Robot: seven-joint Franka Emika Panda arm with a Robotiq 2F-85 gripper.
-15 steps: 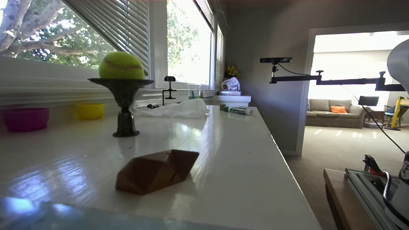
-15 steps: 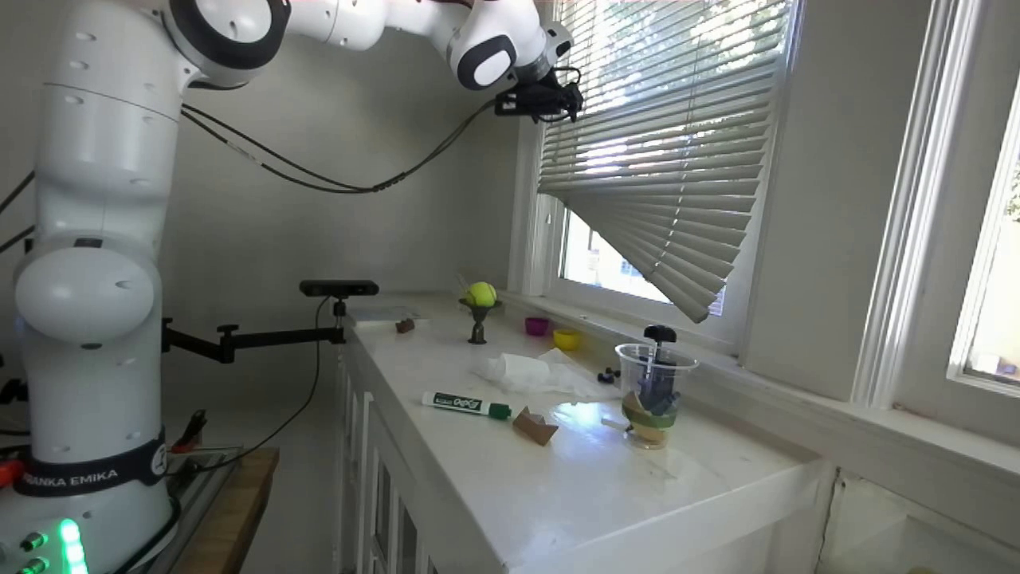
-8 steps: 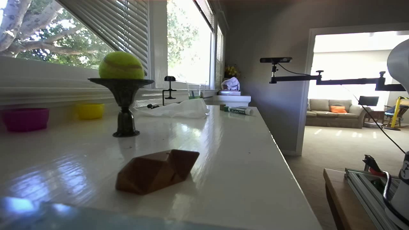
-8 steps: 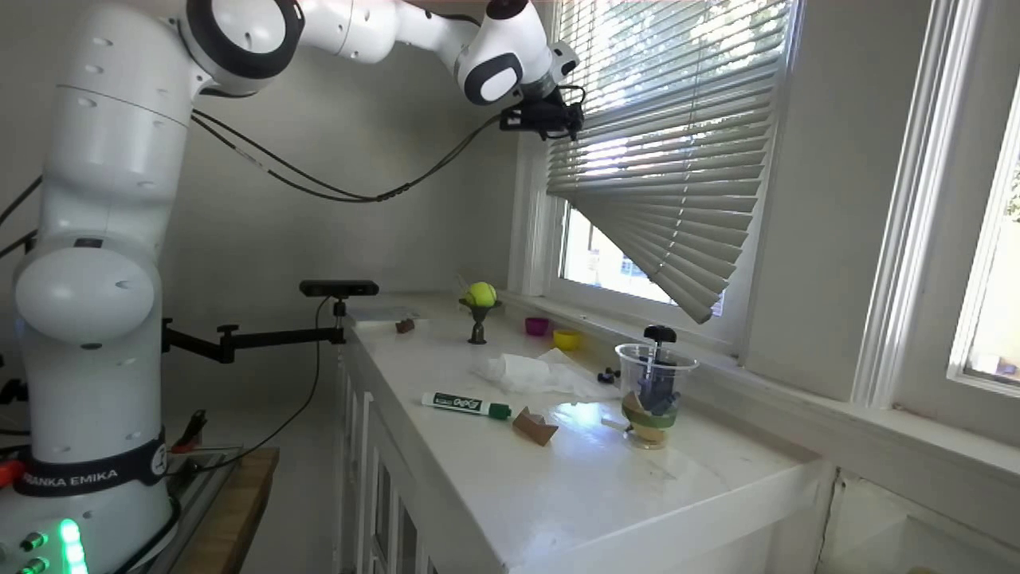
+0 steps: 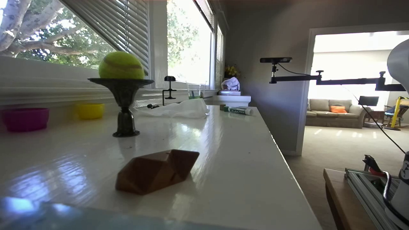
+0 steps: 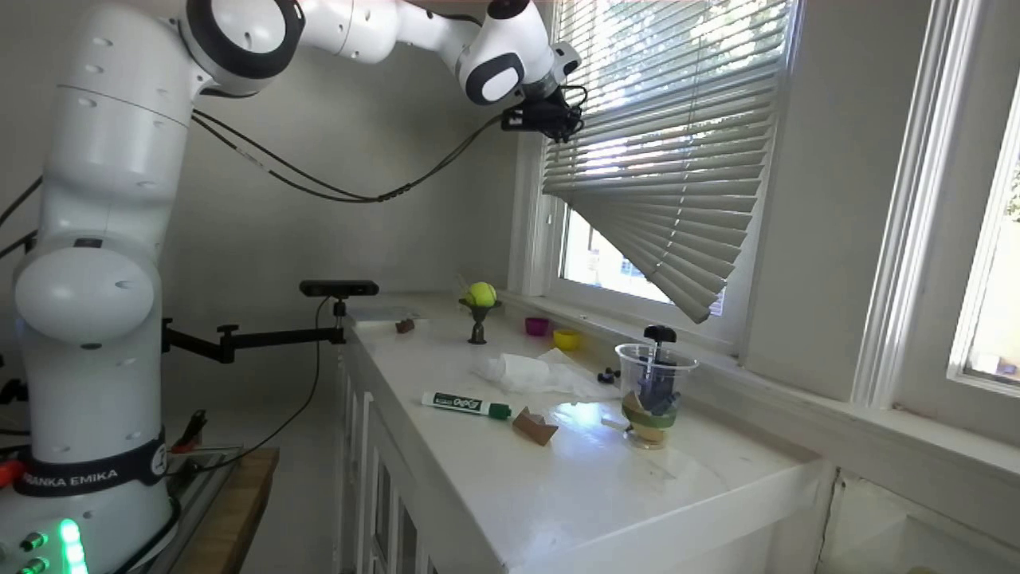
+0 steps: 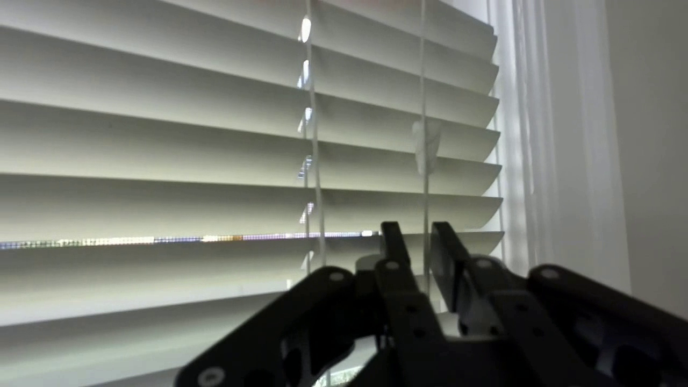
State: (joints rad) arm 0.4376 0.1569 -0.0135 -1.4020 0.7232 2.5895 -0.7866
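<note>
In the wrist view, my black tool [image 7: 415,228] comes in from the lower right of the frame, pointed at a pale window blind [image 7: 161,156] that fills most of the picture. Its two fingers [image 7: 395,244] stand close together, a narrow gap between them and nothing visibly clamped. A thin hanging cord [image 7: 426,207], right of the frame's middle, runs down through that gap as seen from here, nearer the finger on the right; I cannot tell whether it lies between the fingers or just behind them. A whitish tab [image 7: 427,148] sits on the cord above the fingertips.

In my judgement, the lining-up looks done, while a firm hold on the cord is not yet made. The blind hangs uneven: in an exterior view, at the upper right of the frame, its bottom edge slopes from high at the left to low at the right. On the white desk [image 6: 590,494], well apart from my tool, are a tennis ball [image 6: 480,294] on a dark stand [image 6: 477,328] near the frame's centre, a green-capped marker [image 6: 466,404] below centre, and a clear cup [image 6: 632,373] at lower right.
</note>
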